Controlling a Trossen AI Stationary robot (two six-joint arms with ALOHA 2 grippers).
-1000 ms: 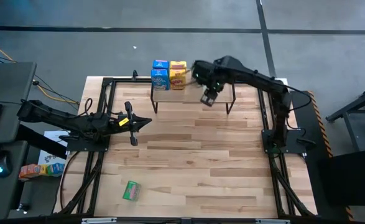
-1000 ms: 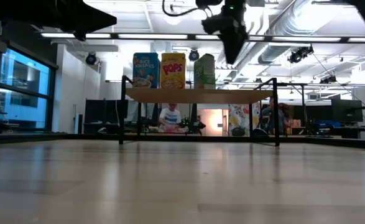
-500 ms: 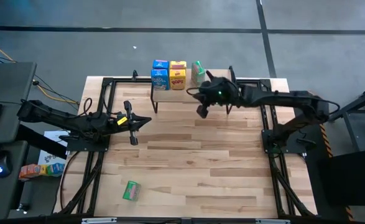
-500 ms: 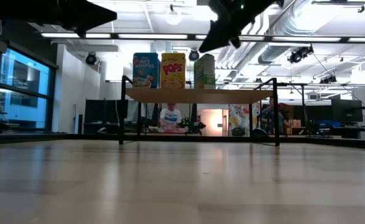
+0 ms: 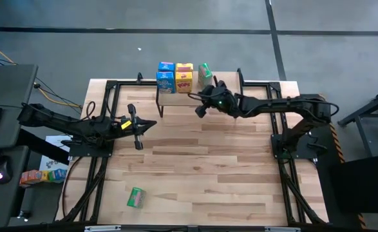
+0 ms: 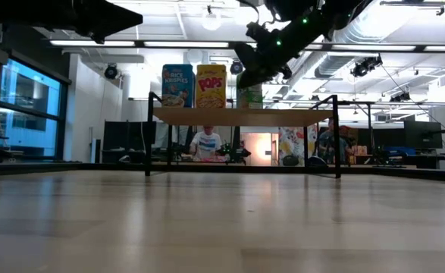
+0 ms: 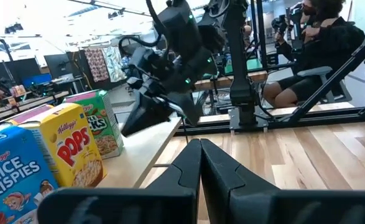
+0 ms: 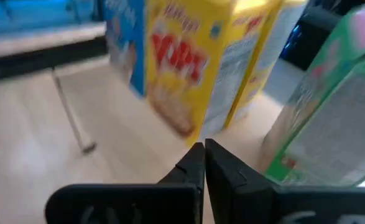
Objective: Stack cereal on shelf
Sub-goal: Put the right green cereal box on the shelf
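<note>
Looking straight down from the high view, the shelf [image 5: 230, 96] stands at the far edge of the tabletop [image 5: 195, 174] with a blue box [image 5: 166, 78], a yellow box [image 5: 184, 77] and a green box [image 5: 205, 73] in a row at its left end; the right gripper [image 5: 199, 110] hangs just in front of that row, empty, while a lone green cereal box [image 5: 136, 198] lies flat near the front-left corner, well apart from both arms; the left gripper [image 5: 137, 143] sits nearer to it, and the box lies toward the front edge from those fingers; its long axis runs roughly front to back, though that is hard to judge. In the low view the right gripper [image 6: 241, 78] overlaps the green box [image 6: 250, 95]; "RICE KRISPIES" reads on the blue box [image 6: 177, 85] and "POPS" on the yellow one [image 6: 211, 86]. In the left wrist view the left gripper [image 7: 199, 163] is pinched shut on nothing; "Kellogg's" shows above "POPS" [image 7: 73, 146]. In the right wrist view the right gripper [image 8: 202, 163] is closed and empty, its tips beside the green box.
</note>
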